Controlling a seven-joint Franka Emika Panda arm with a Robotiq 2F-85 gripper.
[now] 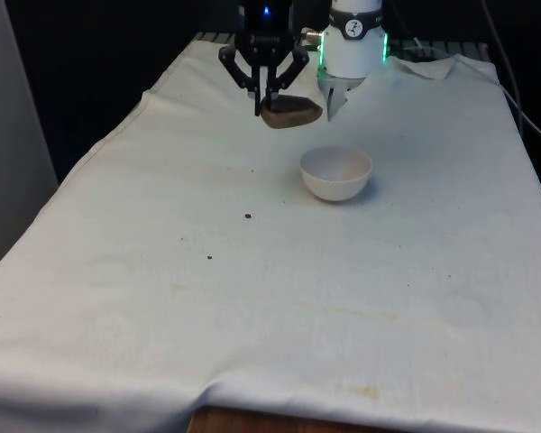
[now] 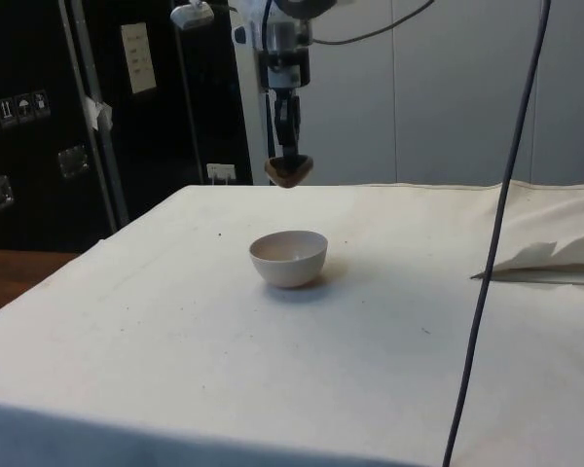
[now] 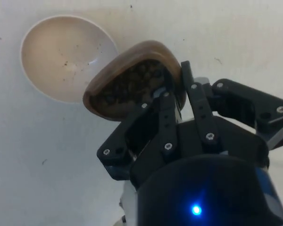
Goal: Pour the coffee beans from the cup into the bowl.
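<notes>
Worktop (image 1: 270, 343) under white cloth, a few dark specks (image 1: 248, 216) on it on the near side of the bowl (image 1: 336, 172); bowl is white, upright, resting on the cloth, inside looks bare apart from some dark flecks in the wrist view (image 3: 66, 59); jaws (image 1: 268, 106) hang in the air beyond the bowl, towards the front view's left, well clear of the cloth; they are closed on the rim of a brown cup (image 1: 291, 112), one finger inside, one outside; cup is off the cloth, apart from the bowl, higher than its rim in the side view (image 2: 289, 170); cup is tilted in the wrist view (image 3: 132, 80), its mouth turned partly towards the bowl; beans (image 3: 132, 87) sit dark inside the cup; bowl (image 2: 289, 258) stands nearer the side camera than the cup; the cloth is rumpled into a raised fold well to the bowl's right in the side view; a dark cable (image 2: 496, 233) hangs down in front of it.
</notes>
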